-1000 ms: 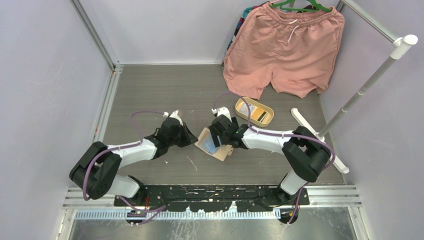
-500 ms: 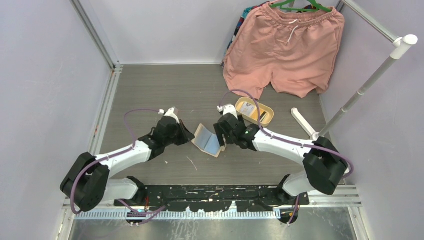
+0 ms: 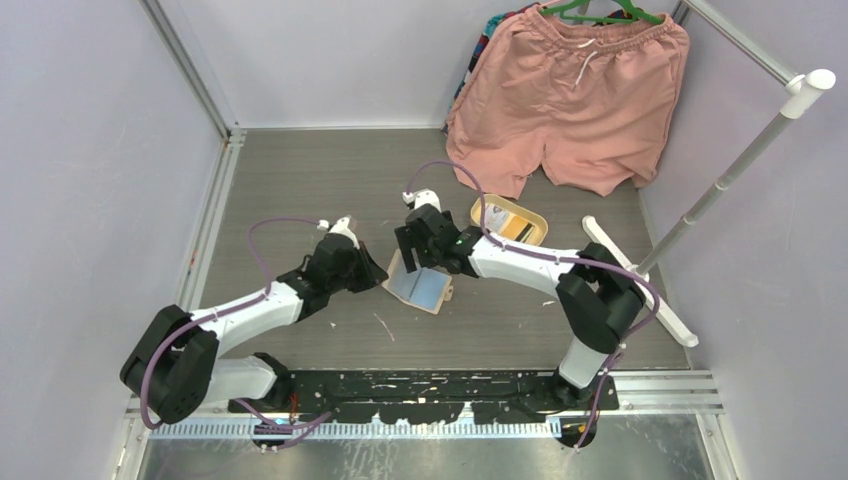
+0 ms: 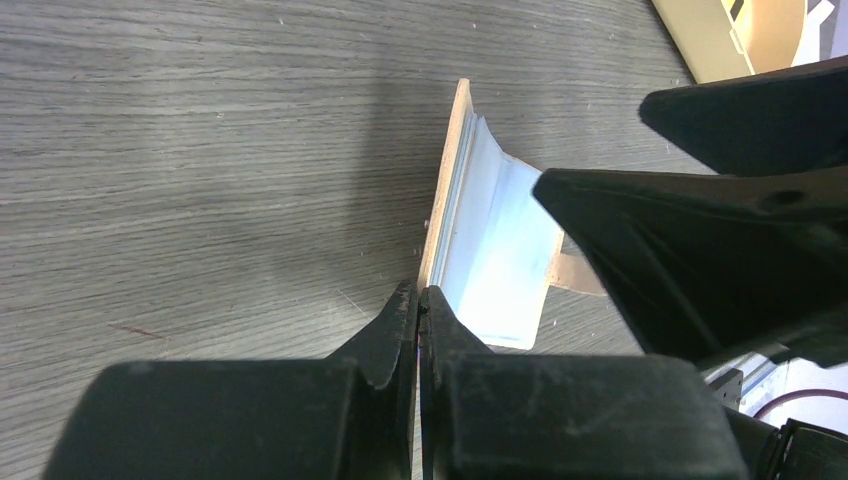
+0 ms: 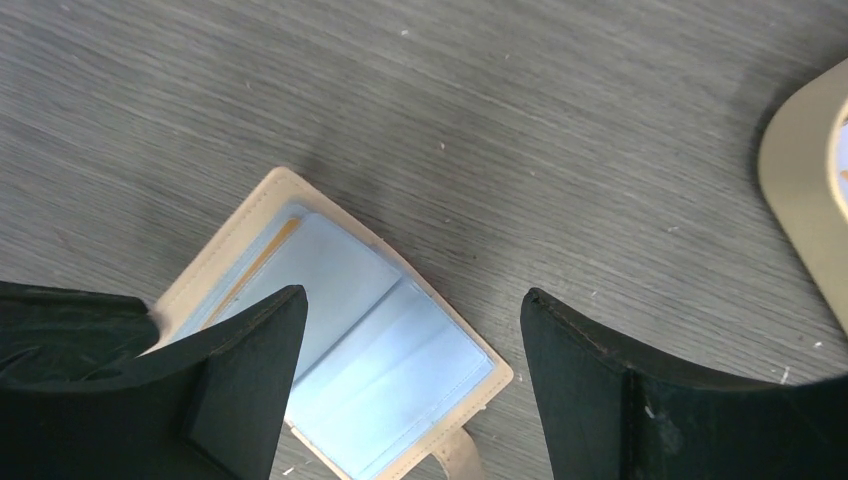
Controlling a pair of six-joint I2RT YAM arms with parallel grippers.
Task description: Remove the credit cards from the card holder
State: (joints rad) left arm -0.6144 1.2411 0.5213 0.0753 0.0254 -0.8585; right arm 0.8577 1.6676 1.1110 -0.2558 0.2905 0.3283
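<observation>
The tan card holder (image 3: 422, 287) lies open on the table, its pale blue pockets facing up and its left cover raised. My left gripper (image 3: 384, 278) is shut on the edge of that raised cover; the left wrist view shows its tips (image 4: 420, 296) pinching the holder (image 4: 495, 250). My right gripper (image 3: 414, 254) hangs open above the holder, empty. In the right wrist view its fingers straddle the holder (image 5: 390, 370) around the gripper's midpoint (image 5: 412, 294). An orange-yellow credit card edge (image 5: 255, 268) shows in the left pocket.
An oval tan tray (image 3: 541, 236) at the back right of the holder holds a whitish card (image 3: 490, 215) and an orange-yellow card (image 3: 521, 231). Pink shorts (image 3: 570, 100) hang at the back. A white rack pole (image 3: 730, 170) and its foot (image 3: 610, 245) stand at the right.
My right gripper has moved left and farther back, from the holder's right edge to above its left half. The holder now lies flatter. The left gripper keeps its hold.
</observation>
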